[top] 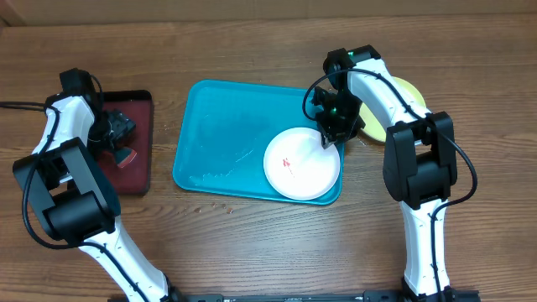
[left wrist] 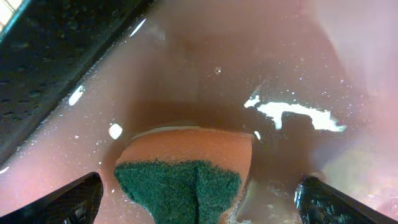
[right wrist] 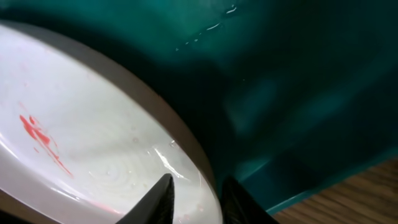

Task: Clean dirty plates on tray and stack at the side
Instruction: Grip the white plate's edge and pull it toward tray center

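A white plate point(top: 298, 168) with a small red smear lies at the right end of the turquoise tray point(top: 218, 126). My right gripper point(top: 330, 138) is at its upper right rim. In the right wrist view one finger rests inside the white plate point(right wrist: 93, 124) and the other outside its rim, against the tray point(right wrist: 298, 93), so the right gripper point(right wrist: 200, 202) is closing on the rim. A yellow-green plate point(top: 374, 129) lies on the table right of the tray, partly hidden by the right arm. My left gripper point(top: 120, 130) hangs open over a sponge point(left wrist: 180, 168). The left gripper point(left wrist: 202, 202) does not touch it.
The orange sponge point(top: 127, 158) with a green scouring side lies in a small dark red tray point(top: 138, 109) at the left of the table, and that tray's floor point(left wrist: 217, 50) looks wet. Bare wooden table point(right wrist: 360, 193) runs alongside the turquoise tray's edge.
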You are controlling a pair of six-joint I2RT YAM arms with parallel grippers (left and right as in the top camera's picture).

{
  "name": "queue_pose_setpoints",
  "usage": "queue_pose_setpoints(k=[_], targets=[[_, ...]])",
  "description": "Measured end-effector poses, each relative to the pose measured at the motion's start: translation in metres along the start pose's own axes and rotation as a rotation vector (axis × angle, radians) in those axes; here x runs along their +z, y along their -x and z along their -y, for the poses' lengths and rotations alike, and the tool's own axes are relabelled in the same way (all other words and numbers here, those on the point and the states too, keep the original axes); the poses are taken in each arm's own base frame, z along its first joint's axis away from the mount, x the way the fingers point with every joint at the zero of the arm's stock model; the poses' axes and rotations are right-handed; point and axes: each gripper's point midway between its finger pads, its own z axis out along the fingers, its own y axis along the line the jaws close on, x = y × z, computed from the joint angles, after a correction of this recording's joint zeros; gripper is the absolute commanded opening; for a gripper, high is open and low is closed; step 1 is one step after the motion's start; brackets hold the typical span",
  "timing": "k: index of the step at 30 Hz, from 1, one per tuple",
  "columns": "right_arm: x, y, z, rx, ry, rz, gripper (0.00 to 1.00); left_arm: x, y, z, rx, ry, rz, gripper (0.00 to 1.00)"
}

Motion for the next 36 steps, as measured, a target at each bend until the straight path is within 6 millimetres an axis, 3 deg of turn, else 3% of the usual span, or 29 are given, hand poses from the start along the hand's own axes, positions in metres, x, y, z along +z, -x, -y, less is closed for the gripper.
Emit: queue_pose_setpoints(k=[7, 16, 21, 25, 27, 31, 33, 34, 36], targets=[[0.003, 0.014, -0.002, 0.041, -0.019, 0.052, 0.2, 0.0, -0.001, 0.001, 0.0, -0.008, -0.005, 0.99], [0.015, 0.016, -0.032, -0.026, -0.097, 0.051, 0.2, 0.0, -0.002, 0.003, 0.001, -0.016, -0.012, 1.0], [0.016, 0.013, -0.03, -0.015, -0.118, 0.038, 0.04, 0.0, -0.002, 0.003, 0.0, -0.019, -0.013, 0.98], [0.012, 0.013, -0.03, 0.004, -0.113, 0.046, 0.04, 0.0, -0.003, 0.004, -0.001, -0.026, -0.018, 0.8], [0.012, 0.015, -0.032, 0.018, -0.101, 0.058, 0.04, 0.0, -0.004, 0.006, -0.003, -0.036, -0.023, 0.6], [0.012, 0.032, -0.042, 0.061, -0.042, 0.127, 0.04, 0.0, -0.006, 0.01, -0.001, -0.058, -0.034, 0.48], [0.01, 0.043, -0.047, 0.086, -0.009, 0.17, 0.04, 0.0, -0.006, 0.011, 0.002, -0.063, -0.036, 0.56], [0.009, 0.048, -0.049, 0.104, 0.004, 0.189, 0.04, 0.0, -0.007, 0.011, 0.002, -0.065, -0.038, 0.77], [0.008, 0.055, -0.051, 0.129, 0.02, 0.216, 0.04, -0.001, -0.009, 0.011, 0.006, -0.068, -0.047, 1.0]])
